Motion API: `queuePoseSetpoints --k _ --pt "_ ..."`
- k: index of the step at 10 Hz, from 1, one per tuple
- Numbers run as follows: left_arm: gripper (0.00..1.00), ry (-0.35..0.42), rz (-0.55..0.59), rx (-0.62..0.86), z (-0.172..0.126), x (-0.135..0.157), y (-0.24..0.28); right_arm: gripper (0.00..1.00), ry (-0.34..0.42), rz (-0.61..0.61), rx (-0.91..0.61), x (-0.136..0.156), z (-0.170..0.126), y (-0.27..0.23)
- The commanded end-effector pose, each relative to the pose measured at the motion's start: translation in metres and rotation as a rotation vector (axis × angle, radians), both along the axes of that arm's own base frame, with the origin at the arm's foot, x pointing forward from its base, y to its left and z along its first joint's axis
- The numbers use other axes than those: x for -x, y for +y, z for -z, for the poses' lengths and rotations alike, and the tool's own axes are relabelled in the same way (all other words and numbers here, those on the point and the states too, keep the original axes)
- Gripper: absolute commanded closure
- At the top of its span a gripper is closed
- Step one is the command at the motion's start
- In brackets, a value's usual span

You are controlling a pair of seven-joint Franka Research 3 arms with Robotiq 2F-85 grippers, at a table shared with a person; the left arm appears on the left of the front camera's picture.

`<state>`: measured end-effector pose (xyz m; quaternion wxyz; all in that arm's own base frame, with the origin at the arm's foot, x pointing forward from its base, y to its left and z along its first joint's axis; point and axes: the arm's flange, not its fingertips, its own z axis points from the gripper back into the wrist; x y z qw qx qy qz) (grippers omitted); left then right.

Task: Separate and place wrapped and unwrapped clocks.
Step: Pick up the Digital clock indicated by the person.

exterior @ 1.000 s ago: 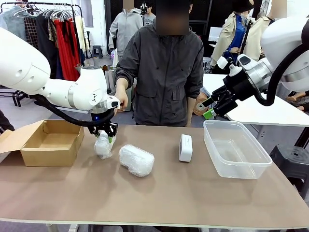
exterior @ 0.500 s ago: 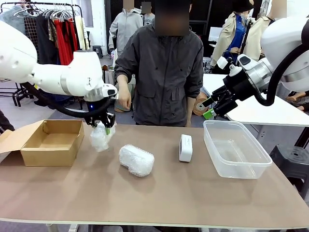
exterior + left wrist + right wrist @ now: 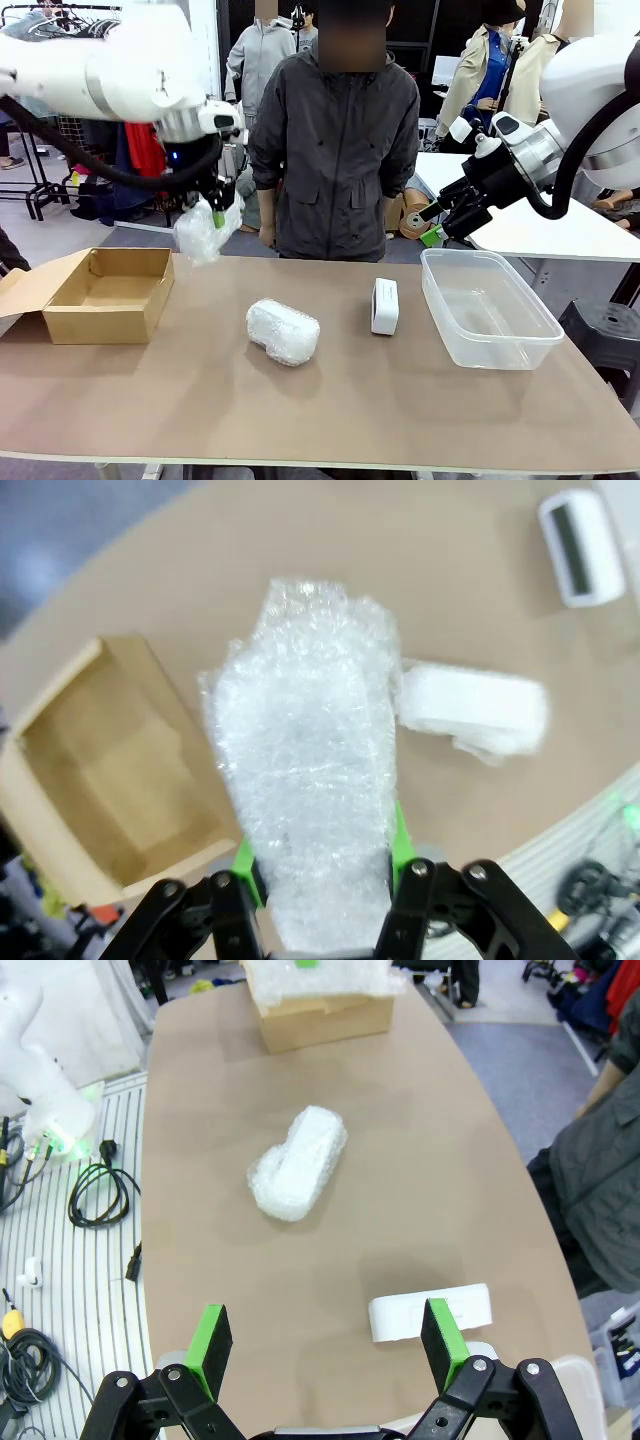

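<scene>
Your left gripper (image 3: 210,207) is clamped on one wrapped clock (image 3: 197,236) and holds it in the air, clear of the table (image 3: 400,400), above the gap between the cardboard box (image 3: 105,325) and the other bundle. In the left wrist view the green pads (image 3: 243,856) press both sides of the lower end of that bubble-wrapped lump (image 3: 305,770), which stretches away from the fingers, with the open box (image 3: 60,780) below it to one side. The second wrapped clock (image 3: 284,331) lies on the table near the middle, well apart from the box. The unwrapped clock (image 3: 384,306), a small white casing, stands on edge to its right, between it and the clear plastic tub (image 3: 500,355), near the tub but not touching it. Your right gripper (image 3: 432,225) hangs in the air above the tub's far left corner with its jaws spread wide and nothing between them. From its wrist camera you look along the green pads (image 3: 210,1338) down the table at the bare clock (image 3: 430,1312) closest, the lying bundle (image 3: 298,1161) farther on and the box (image 3: 320,1018) at the far end. A person (image 3: 345,150) in a dark jacket stands at the far side of the table.
</scene>
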<state>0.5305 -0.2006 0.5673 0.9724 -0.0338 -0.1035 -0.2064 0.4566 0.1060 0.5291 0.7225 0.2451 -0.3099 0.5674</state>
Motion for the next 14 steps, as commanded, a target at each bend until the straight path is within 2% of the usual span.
queuePoseSetpoints --k 1,2,4,6,7,8,9,14 --pt "1.0 -0.055 0.069 -0.015 -0.044 0.004 -0.001 0.0 -0.003 -0.009 -0.004 -0.001 -0.002 0.0" --pt "1.0 -0.103 0.069 -0.035 -0.071 0.009 -0.003 0.0 -0.003 -0.009 -0.004 -0.001 -0.002 0.0" --pt "1.0 -0.153 0.076 -0.068 -0.113 0.014 -0.005 0.0 -0.003 -0.009 -0.004 -0.001 -0.002 0.0" --pt "1.0 -0.196 0.09 -0.065 -0.134 0.021 -0.009 0.0 -0.003 -0.009 -0.004 -0.001 -0.002 0.0" --pt "1.0 -0.206 0.099 -0.063 -0.136 0.024 -0.01 0.0 -0.003 -0.009 -0.004 -0.001 -0.002 0.0" --pt "1.0 -0.184 0.113 -0.045 -0.123 0.016 -0.005 0.0 -0.003 -0.009 -0.004 -0.001 -0.002 0.0" --pt "1.0 -0.192 0.08 -0.049 -0.138 0.024 -0.009 0.0 -0.003 -0.009 -0.004 -0.001 -0.002 0.0" --pt "1.0 -0.192 0.08 -0.049 -0.138 0.024 -0.009 0.0 -0.003 -0.009 -0.004 -0.001 -0.002 0.0"
